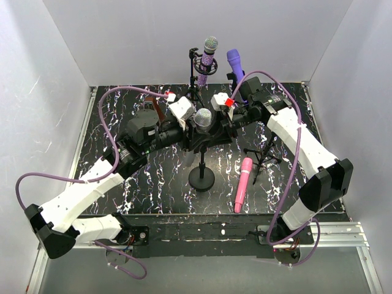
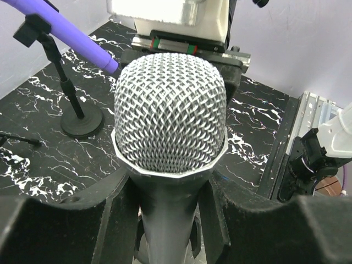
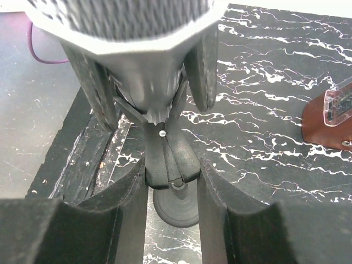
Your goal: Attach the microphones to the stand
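Microphone (image 2: 169, 115), silver-grey, mesh-headed, is gripped by left fingers (image 2: 82, 225) while right fingers (image 3: 93, 225) clamp black stand clip (image 3: 168, 159) steady for insertion.

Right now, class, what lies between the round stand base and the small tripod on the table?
The pink microphone lies flat there, between the round stand base and the small tripod. The top view shows it.
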`<action>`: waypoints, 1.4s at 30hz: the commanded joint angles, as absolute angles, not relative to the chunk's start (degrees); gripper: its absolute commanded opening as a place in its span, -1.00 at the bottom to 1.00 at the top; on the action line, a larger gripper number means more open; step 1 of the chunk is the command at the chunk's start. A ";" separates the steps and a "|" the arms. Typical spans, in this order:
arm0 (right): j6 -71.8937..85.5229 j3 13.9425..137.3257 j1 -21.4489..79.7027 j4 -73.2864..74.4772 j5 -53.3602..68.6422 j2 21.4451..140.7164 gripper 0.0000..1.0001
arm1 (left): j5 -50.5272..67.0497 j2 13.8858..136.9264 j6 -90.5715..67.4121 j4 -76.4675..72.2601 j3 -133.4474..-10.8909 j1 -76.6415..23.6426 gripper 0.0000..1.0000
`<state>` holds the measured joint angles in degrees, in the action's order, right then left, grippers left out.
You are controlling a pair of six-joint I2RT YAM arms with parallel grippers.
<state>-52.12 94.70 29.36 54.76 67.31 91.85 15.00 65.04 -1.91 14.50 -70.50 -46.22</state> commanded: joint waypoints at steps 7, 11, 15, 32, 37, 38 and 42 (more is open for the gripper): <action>-45.19 92.64 29.62 50.02 70.40 89.12 -0.45 | 11.35 61.44 -4.92 5.28 -63.73 -46.32 -1.00; -42.11 91.23 29.62 47.64 71.28 88.07 0.07 | 10.37 58.98 -5.97 2.64 -61.35 -46.32 -1.00; -39.38 89.83 29.53 44.83 71.72 87.10 0.28 | 8.88 56.34 -7.64 -1.56 -58.11 -46.32 -1.00; -42.88 92.63 29.62 47.71 71.80 90.08 0.49 | 9.75 55.11 -8.00 -13.80 -51.15 -46.23 -1.00; -47.46 96.67 29.62 52.38 73.39 92.98 0.45 | 10.72 54.93 -6.86 -17.92 -48.96 -46.23 -1.00; -47.72 97.11 29.62 52.90 73.56 93.42 0.43 | 10.72 55.02 -6.77 -18.19 -48.78 -46.32 -1.00; -49.21 98.00 29.71 55.01 73.48 94.48 0.28 | 10.64 55.11 -6.68 -18.81 -48.34 -46.32 -1.00</action>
<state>-45.84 95.13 29.39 51.03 71.35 93.84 10.44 56.29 -7.29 -14.31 -48.75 -46.26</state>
